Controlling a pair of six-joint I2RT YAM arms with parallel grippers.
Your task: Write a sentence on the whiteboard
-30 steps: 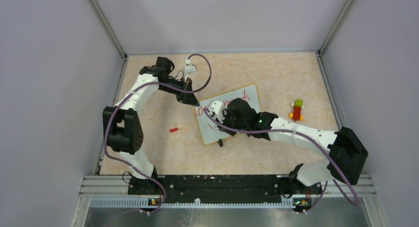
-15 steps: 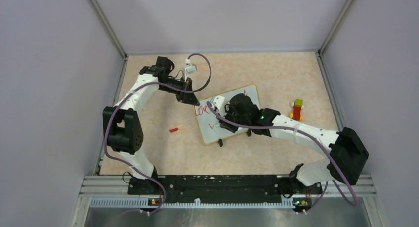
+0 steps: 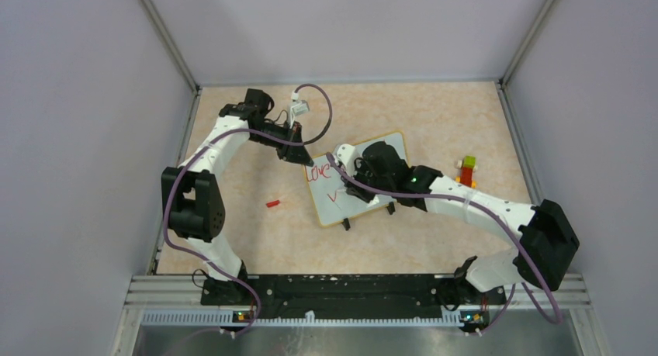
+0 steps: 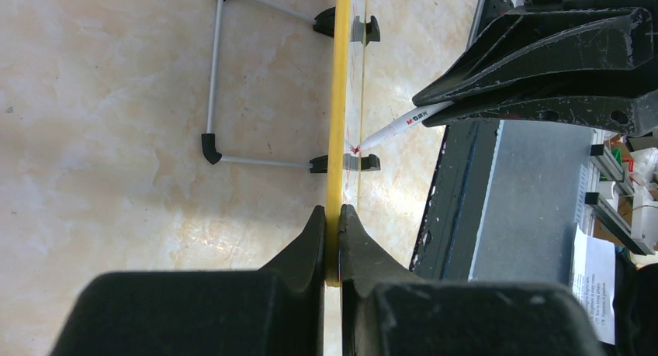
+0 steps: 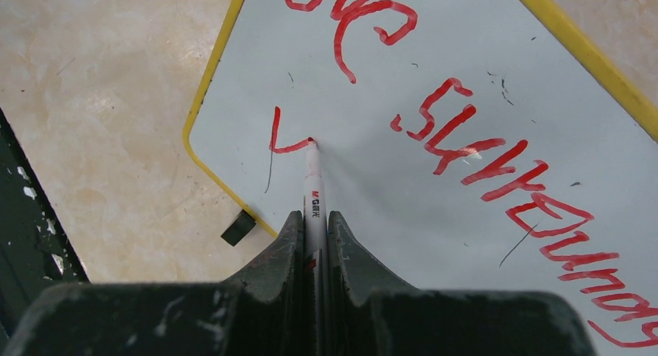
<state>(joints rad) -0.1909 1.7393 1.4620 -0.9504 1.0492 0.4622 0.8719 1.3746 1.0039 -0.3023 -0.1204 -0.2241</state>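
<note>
left fingers point(image 4: 318, 230) pinched the yellow rim of the whiteboard point(image 3: 341, 209), steadying it near the middle of the counter point(image 3: 256, 240), while right fingers point(image 5: 295, 238), clamped on the marker point(image 5: 313, 187), pressed its tip into the barely begun second line of the sentence point(image 5: 446, 131).

Bright, even light was thrown from overhead. A soft grey shadow was cast on the whiteboard point(image 5: 535, 92) just beside the marker point(image 5: 313, 193) tip; focus was held sharp there.

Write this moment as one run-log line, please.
left pincer: shut on whiteboard rim | right pincer: shut on marker | marker tip: on whiteboard | sentence: first line written, second begun
</note>
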